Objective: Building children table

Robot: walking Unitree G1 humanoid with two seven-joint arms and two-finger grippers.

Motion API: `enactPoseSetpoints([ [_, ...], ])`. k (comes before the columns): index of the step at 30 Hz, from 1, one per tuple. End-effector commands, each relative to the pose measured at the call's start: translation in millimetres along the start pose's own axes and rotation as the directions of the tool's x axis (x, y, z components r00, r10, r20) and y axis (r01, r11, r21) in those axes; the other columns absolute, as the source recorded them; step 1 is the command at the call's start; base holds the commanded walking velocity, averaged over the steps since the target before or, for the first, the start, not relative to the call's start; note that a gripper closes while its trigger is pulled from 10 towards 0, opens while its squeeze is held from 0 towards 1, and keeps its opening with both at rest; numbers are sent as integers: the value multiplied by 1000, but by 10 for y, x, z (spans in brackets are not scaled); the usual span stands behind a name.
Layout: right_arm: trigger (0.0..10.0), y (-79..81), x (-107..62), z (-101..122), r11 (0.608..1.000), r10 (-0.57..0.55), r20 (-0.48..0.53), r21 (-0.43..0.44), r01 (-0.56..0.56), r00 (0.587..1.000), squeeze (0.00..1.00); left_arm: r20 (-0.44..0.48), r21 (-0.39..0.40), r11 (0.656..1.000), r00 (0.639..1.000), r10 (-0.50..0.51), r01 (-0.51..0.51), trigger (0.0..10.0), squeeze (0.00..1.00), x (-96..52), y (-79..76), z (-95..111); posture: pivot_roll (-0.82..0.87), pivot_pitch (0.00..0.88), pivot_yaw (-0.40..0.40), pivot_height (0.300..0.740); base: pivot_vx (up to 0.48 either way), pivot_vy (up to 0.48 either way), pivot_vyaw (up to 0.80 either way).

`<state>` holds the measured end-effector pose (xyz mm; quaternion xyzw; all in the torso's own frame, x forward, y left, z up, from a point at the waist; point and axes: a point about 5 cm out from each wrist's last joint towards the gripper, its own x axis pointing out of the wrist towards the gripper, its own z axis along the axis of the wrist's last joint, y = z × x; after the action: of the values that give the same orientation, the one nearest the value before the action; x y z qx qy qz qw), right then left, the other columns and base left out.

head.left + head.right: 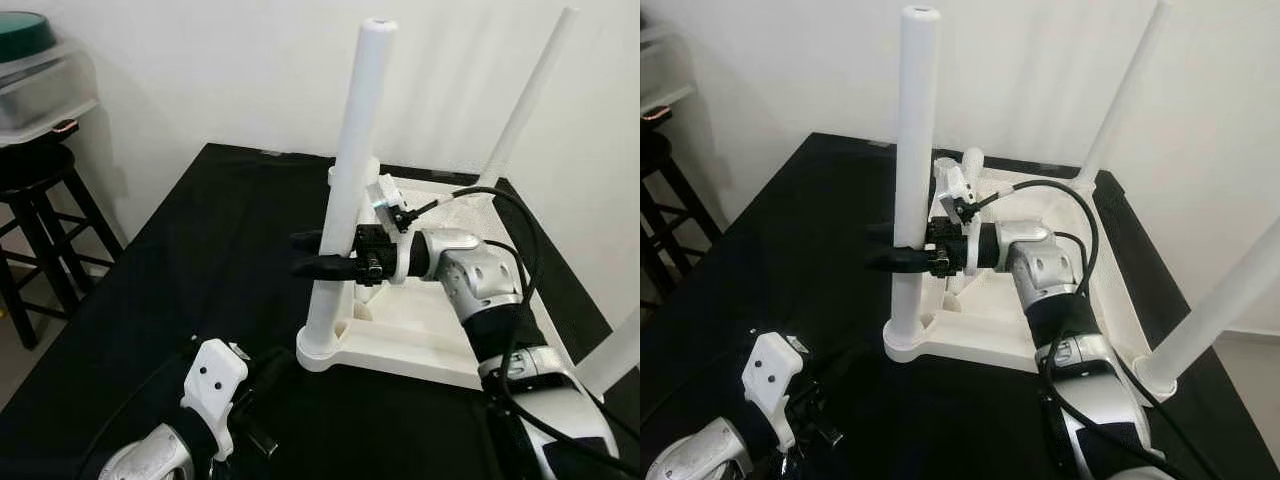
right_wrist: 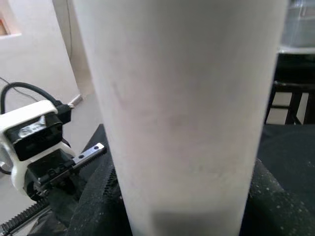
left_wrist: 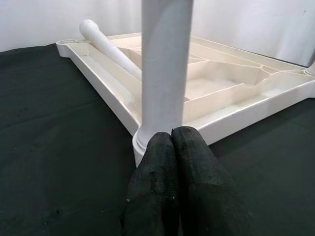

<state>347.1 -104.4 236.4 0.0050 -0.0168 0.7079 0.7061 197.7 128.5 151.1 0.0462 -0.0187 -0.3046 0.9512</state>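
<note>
The white children's table top [image 1: 420, 345] lies upside down on a black-covered surface. Its near-left leg [image 1: 355, 130] stands upright in the corner socket. My right gripper [image 1: 308, 254] is shut on this leg about a third of the way up, one black finger on each side; the leg [image 2: 182, 113] looms close in the right wrist view. Two more legs stand upright, one at the far right [image 1: 1125, 95] and one at the near right [image 1: 1225, 300]. A loose leg [image 3: 106, 44] lies inside the upturned top. My left gripper [image 3: 172, 140] is shut and empty, low on the cloth just in front of the held leg's base.
A black stool [image 1: 40, 200] stands off the left edge, carrying a clear plastic box with a green lid [image 1: 40, 70]. A white wall runs close behind the surface. Open black cloth [image 1: 200, 240] stretches left of the table top.
</note>
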Motion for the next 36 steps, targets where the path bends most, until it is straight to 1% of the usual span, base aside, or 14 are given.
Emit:
enactPoseSetpoints([
  [1,0,48,-17,-123,999,10,0,39,-10,1000,0,7,5,1000,1000,-4,4,10000,0,-12,-24,22,120,62,-118,740,0,0,0],
  [9,0,321,63,-576,928,-371,-72,11,372,926,0,11,6,1000,1000,-6,6,10000,0,-19,-27,49,119,75,-116,740,0,0,0],
  [10,0,504,293,-867,631,-756,-160,79,772,634,0,9,8,1000,1000,-6,6,10000,0,-24,0,54,118,80,-107,740,0,0,0],
  [13,0,660,461,-882,645,-752,-197,-24,764,629,0,7,10,1000,1000,-5,5,10000,0,-21,18,55,118,84,-103,740,0,0,0],
  [18,0,602,381,-908,590,-781,-173,110,800,600,0,4,18,1000,1000,-8,8,10000,0,22,65,42,118,61,-99,740,0,0,0],
  [21,0,627,406,-923,599,-772,-187,102,794,607,0,3,22,1000,1000,-3,3,10000,0,22,76,37,119,57,-101,740,0,0,0],
  [22,8000,638,421,-917,597,-775,-187,97,796,604,0,3,24,1000,1000,0,0,10000,0,19,80,34,123,59,-102,740,0,0,0],
  [24,8000,645,429,-913,594,-777,-187,95,799,600,0,3,24,1000,1000,2,-2,10000,0,16,81,32,123,59,-102,740,0,0,0],
  [25,10000,642,421,-898,607,-767,-182,108,787,616,0,2,25,1000,1000,1,-2,10000,0,14,81,29,117,55,-95,740,0,0,0],
  [26,10000,659,426,-877,599,-771,-183,116,792,610,0,2,24,1000,1000,0,0,10000,0,14,81,27,116,55,-93,740,0,0,0],
  [27,10000,653,412,-833,616,-758,-168,133,777,630,1000,2,24,1000,1000,-1,1,10000,0,15,79,27,114,56,-91,740,0,0,0],
  [33,10000,583,294,-586,770,-611,-85,165,616,787,1000,4,20,1000,1000,-4,4,10000,0,13,67,29,110,55,-97,740,0,0,0],
  [35,10000,583,294,-586,770,-611,-85,165,616,787,1000,4,20,1000,1000,-4,4,10000,0,13,67,29,110,55,-97,740,0,0,0],
  [36,10000,591,253,-538,837,-523,-82,139,529,848,1000,6,20,1000,1000,-4,4,10000,0,14,64,30,110,54,-101,740,0,0,0],
])
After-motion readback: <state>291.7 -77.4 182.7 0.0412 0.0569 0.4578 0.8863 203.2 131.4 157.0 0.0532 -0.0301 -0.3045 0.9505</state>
